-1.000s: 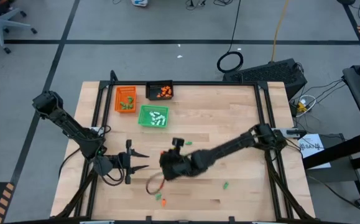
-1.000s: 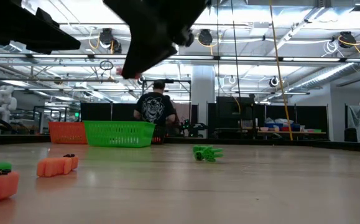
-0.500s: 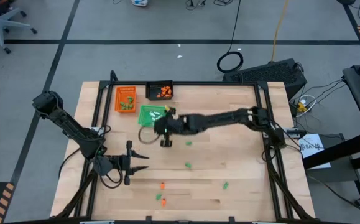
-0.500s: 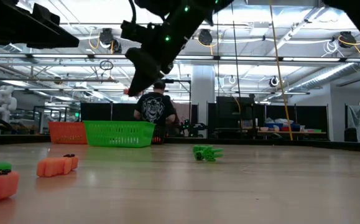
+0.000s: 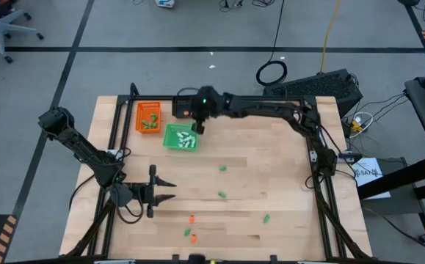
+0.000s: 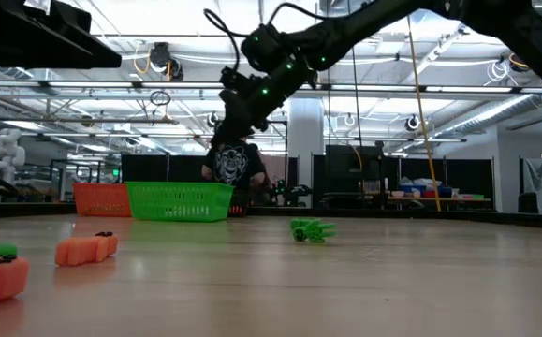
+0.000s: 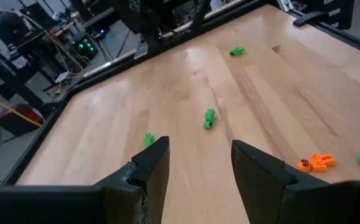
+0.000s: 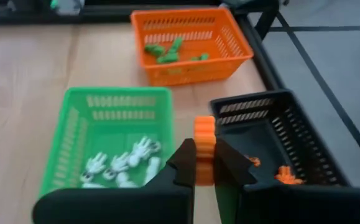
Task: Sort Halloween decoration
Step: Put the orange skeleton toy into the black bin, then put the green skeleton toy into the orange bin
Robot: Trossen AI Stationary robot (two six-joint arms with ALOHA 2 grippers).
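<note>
1. Your right gripper (image 8: pixel 203 163) is pinching a small orange piece (image 8: pixel 204 146) between nearly closed fingers, hovering at the gap between the green tray (image 8: pixel 74 134) and the black tray (image 8: pixel 310 146).
2. Your left gripper (image 7: pixel 195 165) is waiting near the table's front-left with its fingers partly open, holding nothing.
3. The black tray is already holding orange pieces, the green tray white ones, the orange tray (image 5: pixel 139 117) green ones.
4. Loose green pieces (image 5: pixel 222 169) and orange pieces (image 5: pixel 191 218) are lying scattered across the table (image 5: pixel 285 154).
5. You are handling what looks like light, stiff, smooth plastic; it is probably prone to slipping or flicking away, so keep gripping across its middle.
</note>
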